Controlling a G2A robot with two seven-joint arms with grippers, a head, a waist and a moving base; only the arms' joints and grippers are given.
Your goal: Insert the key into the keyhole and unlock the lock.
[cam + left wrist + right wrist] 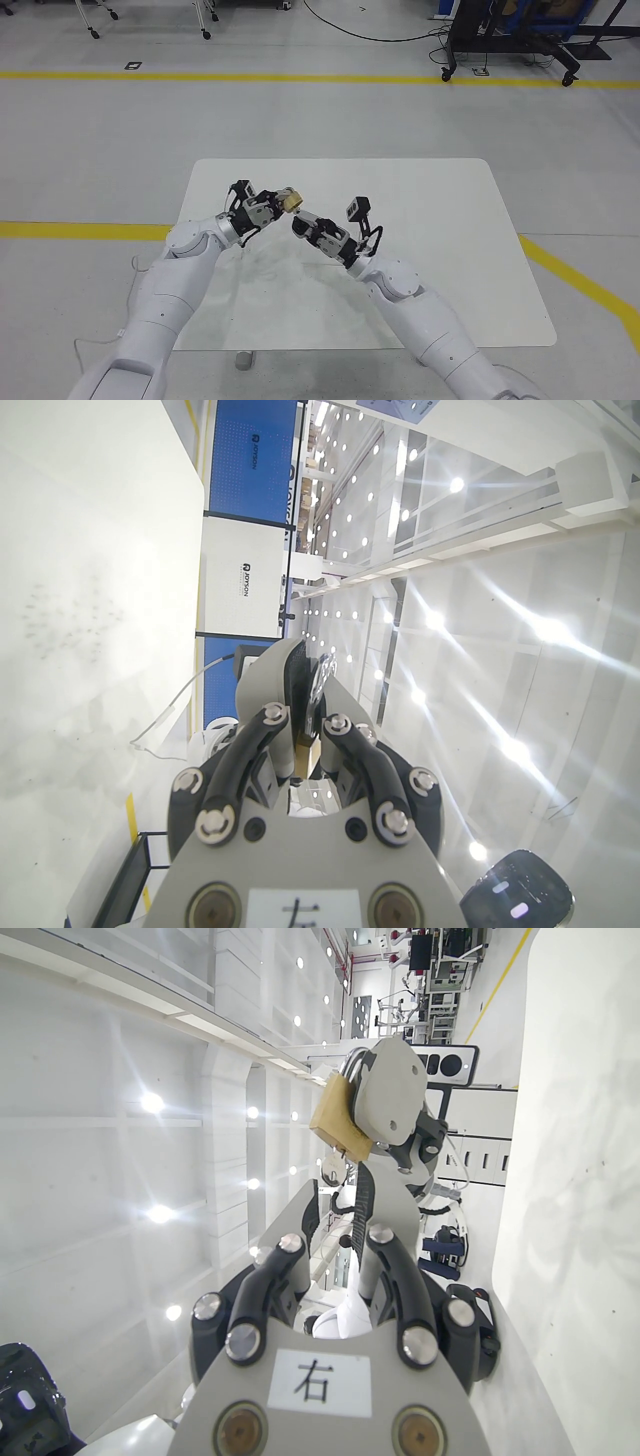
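Observation:
A brass padlock [290, 199] [339, 1120] is held above the white table [440, 200], with my left gripper [277, 204] [312, 672] shut on it. Its steel shackle [353, 1064] points away from my right arm. Between the left fingers I see the shackle [320, 680] and a strip of the brass body [302, 750]. A small silver key [334, 1169] hangs from the keyhole in the lock's bottom face. My right gripper [300, 222] [339, 1180] sits just below the lock, its fingers apart on either side of the key's round head, with small gaps showing.
Both grippers meet over the table's left-middle part. A dark camera housing [358, 209] rides on the right wrist beside them. The grey floor with yellow lines [300, 77] surrounds the table.

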